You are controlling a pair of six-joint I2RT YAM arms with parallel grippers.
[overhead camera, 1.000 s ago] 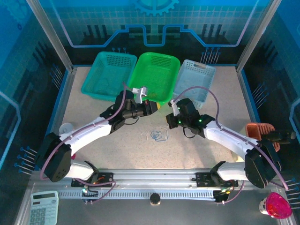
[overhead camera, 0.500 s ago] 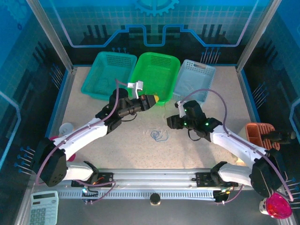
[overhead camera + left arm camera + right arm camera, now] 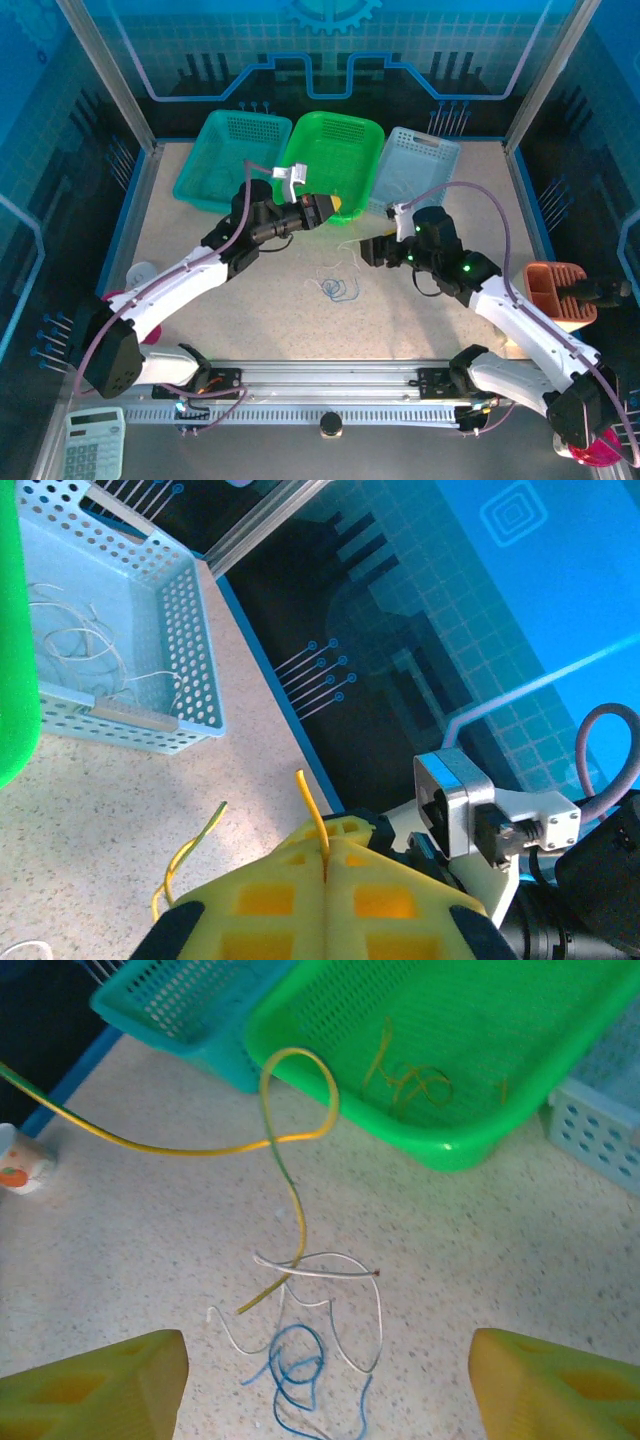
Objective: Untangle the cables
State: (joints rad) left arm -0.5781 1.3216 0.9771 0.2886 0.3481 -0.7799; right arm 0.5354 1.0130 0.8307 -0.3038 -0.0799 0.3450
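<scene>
A small clump of cables [image 3: 338, 287] lies on the table between my two arms. In the right wrist view a white cable [image 3: 330, 1270] and a blue cable [image 3: 295, 1370] lie looped together on the surface. A yellow cable [image 3: 285, 1150] rises off them in a loop and runs away to the upper left. My left gripper [image 3: 325, 208] hangs near the green basket's front edge, shut on that yellow cable [image 3: 308, 805], whose short end sticks out between the fingers [image 3: 400, 890]. My right gripper [image 3: 328, 1370] stands open above the white and blue cables, holding nothing.
At the back stand three baskets: teal [image 3: 232, 160], green [image 3: 330, 160] with yellow cables [image 3: 415, 1080] inside, and light blue [image 3: 415, 170] with white cables [image 3: 70, 640] inside. A small white cup [image 3: 140, 272] sits at the left, an orange holder [image 3: 555, 285] at the right.
My right gripper has opened and risen, still above the clump. My left gripper has risen toward the green basket, pulling the yellow cable up.
</scene>
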